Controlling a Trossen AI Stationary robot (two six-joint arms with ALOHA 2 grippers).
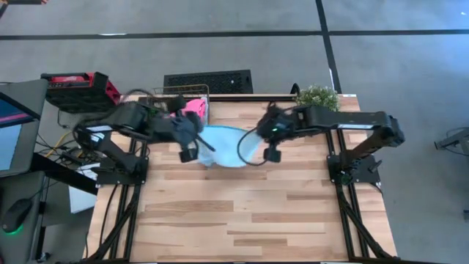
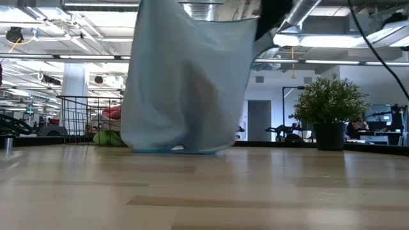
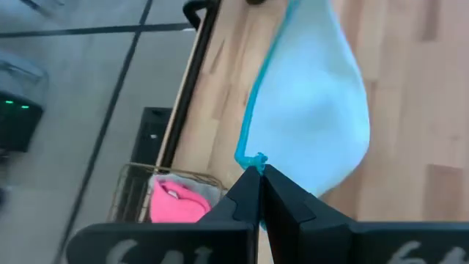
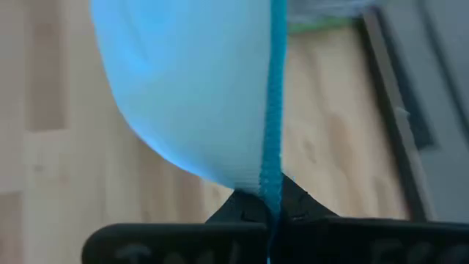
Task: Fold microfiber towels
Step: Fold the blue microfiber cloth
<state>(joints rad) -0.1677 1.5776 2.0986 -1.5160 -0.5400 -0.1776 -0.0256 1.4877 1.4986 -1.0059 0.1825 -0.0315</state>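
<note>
The light teal-blue towel hangs between my two grippers above the table's far middle; in the low view it hangs as a sheet with its lower edge on the table. My left gripper is shut on one corner, my right gripper on the other. The hot pink towel lies in a wire basket at the far edge; a green towel lies beside it. My left gripper pinches the towel's stitched corner between its two shut fingertips. The towel hangs below, with its top hem running away toward the other arm. My right gripper pinches the towel's stitched hem at the other top corner between its two shut fingers. The cloth hangs below it, its lower edge touching the table.
A small potted plant stands at the table's far right corner. The wire basket sits at the far edge left of centre. A black crate lies beyond the table. The near half of the wooden table is bare.
</note>
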